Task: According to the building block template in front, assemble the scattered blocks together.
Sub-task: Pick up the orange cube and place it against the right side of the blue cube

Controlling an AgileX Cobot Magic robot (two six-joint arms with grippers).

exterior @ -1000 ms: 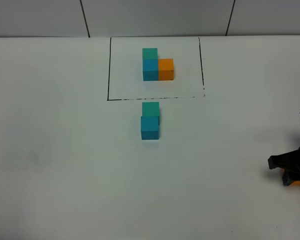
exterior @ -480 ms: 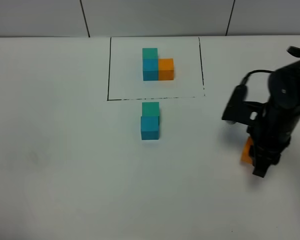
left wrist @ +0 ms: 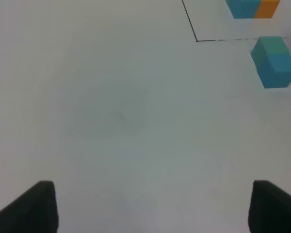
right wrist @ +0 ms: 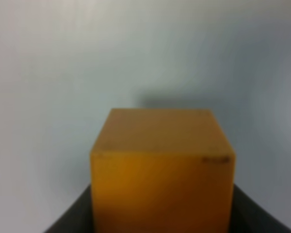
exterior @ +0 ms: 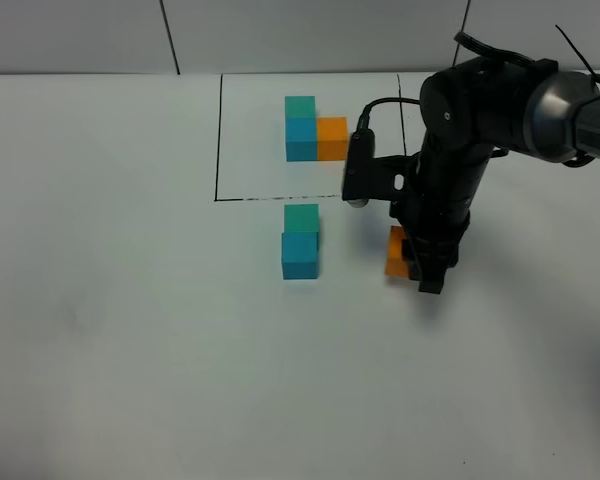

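Note:
The building block template point(exterior: 315, 130) lies inside a black-lined rectangle at the back: teal-green behind blue, orange to the blue's right. Just in front of that frame, the loose teal-green block point(exterior: 301, 216) and sky-blue block point(exterior: 300, 257) touch in a line. My right gripper point(exterior: 420, 262) is shut on the loose orange block point(exterior: 395, 251), held tilted to the right of the blue one with a gap between. In the right wrist view the orange block point(right wrist: 161, 165) takes up the lower middle. My left gripper point(left wrist: 153, 208) is open over bare table, away from the blocks point(left wrist: 275, 63).
The white table point(exterior: 130, 330) runs to a grey panelled wall point(exterior: 80, 35) at the back. The frame's black line point(exterior: 218, 140) borders the template. The right arm point(exterior: 480, 110) reaches over the frame's right edge.
My right arm has swung in from the right edge of the table toward the middle, carrying the orange block up beside the blue one. The other blocks have not moved.

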